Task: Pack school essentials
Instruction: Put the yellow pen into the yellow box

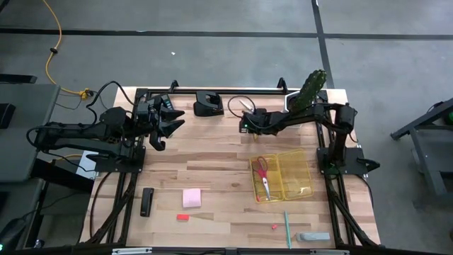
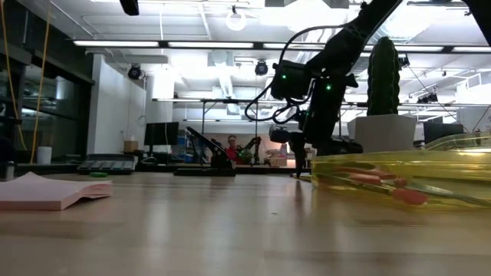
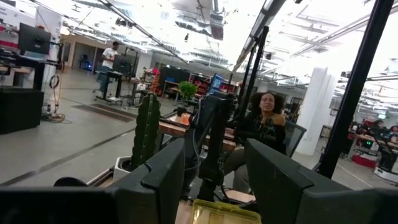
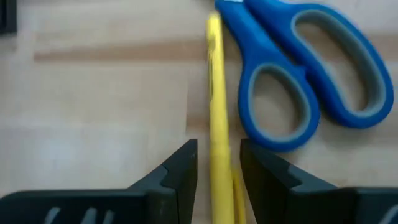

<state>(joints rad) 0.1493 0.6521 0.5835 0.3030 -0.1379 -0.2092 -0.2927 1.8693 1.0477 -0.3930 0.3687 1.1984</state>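
Note:
A thin yellow pen (image 4: 216, 93) lies flat on the wooden table beside blue-handled scissors (image 4: 305, 68), at the far middle of the table. My right gripper (image 1: 245, 129) slants down over them, open, with one finger on each side of the pen. Red-handled scissors (image 1: 262, 174) lie in the clear yellow tray (image 1: 301, 173). On the near half of the table lie a pink sticky pad (image 1: 191, 197), a teal pen (image 1: 287, 228) and two tiny red bits (image 1: 182, 217). My left gripper (image 1: 161, 122) waits open above the far left, holding nothing. My right gripper stands astride the yellow pen's near part (image 4: 217, 155), coming from above on a slant with its fingers along the pen. A strip of table shows between the pen and one finger (image 4: 183, 168). Whether the other finger (image 4: 261, 171) touches the pen, I cannot tell.
A green cactus (image 1: 310, 88) in a white pot stands at the far right corner, behind my right arm. A black holder (image 1: 208, 106) sits at the far edge, a black bar (image 1: 146, 202) near left, a grey piece (image 1: 313, 236) near right. People show in the room beyond.

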